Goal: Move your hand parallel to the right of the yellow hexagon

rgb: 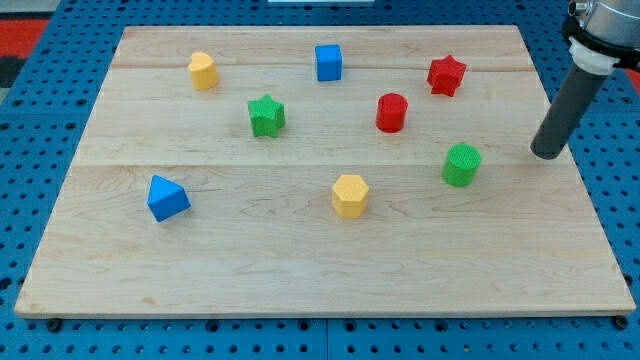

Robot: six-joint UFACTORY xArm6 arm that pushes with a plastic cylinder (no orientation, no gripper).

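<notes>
The yellow hexagon [350, 195] lies on the wooden board [300, 270], a little below its middle. My tip [546, 155] rests on the board near its right edge, far to the right of the yellow hexagon and slightly higher in the view. A green cylinder [461, 165] stands between the hexagon and my tip, closer to the tip. My tip touches no block.
A yellow block [203, 71], a blue cube [328, 62] and a red star [446, 75] sit along the top. A green star [266, 115] and a red cylinder [391, 112] sit mid-board. A blue triangular block [166, 198] lies at the left.
</notes>
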